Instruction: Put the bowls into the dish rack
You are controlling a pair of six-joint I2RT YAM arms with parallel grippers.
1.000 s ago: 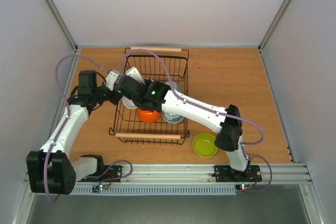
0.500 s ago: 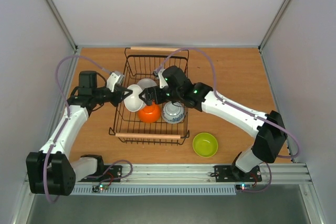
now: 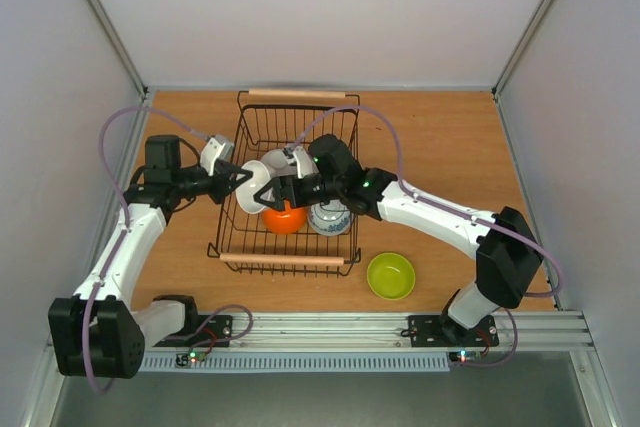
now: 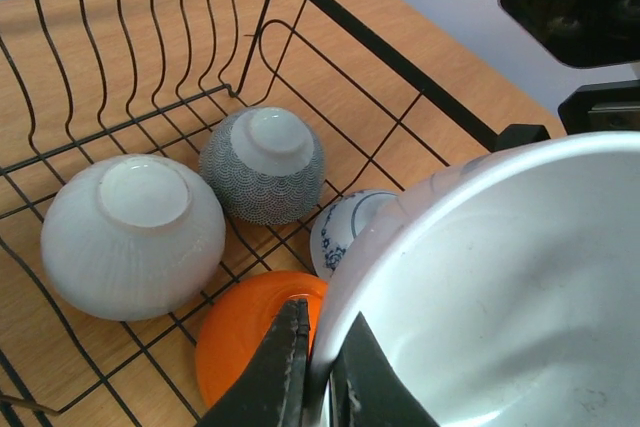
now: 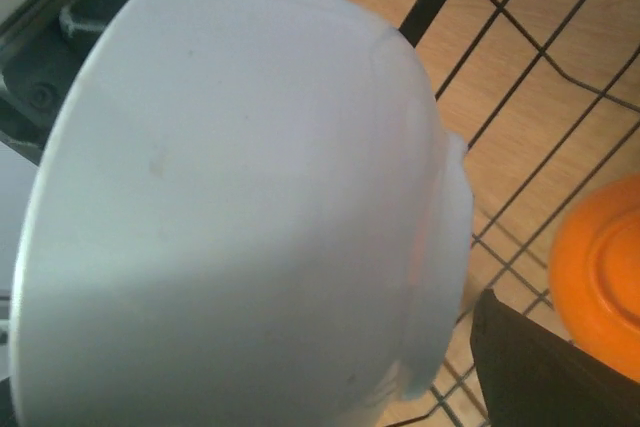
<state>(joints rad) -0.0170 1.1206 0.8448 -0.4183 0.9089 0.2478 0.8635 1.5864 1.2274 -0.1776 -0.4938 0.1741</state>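
Note:
My left gripper (image 3: 243, 187) is shut on the rim of a white bowl (image 3: 258, 187) and holds it tilted above the left side of the black wire dish rack (image 3: 300, 107). In the left wrist view the jaws (image 4: 322, 347) pinch that bowl's rim (image 4: 500, 297). My right gripper (image 3: 275, 193) is open right against the bowl's outer side. The bowl fills the right wrist view (image 5: 230, 197), where only one finger (image 5: 540, 367) shows. In the rack lie an orange bowl (image 4: 250, 342), a white upturned bowl (image 4: 130, 232), a grey patterned bowl (image 4: 262, 162) and a blue-and-white bowl (image 4: 345, 232).
A lime green bowl (image 3: 391, 275) sits on the wooden table in front of the rack's right corner. The rack's near wooden handle (image 3: 285, 260) lies along its front edge. Enclosure walls stand on both sides.
My right arm has pulled back from across the rack, then its gripper has come in to the white bowl from the right. My left gripper still holds the bowl in about the same place.

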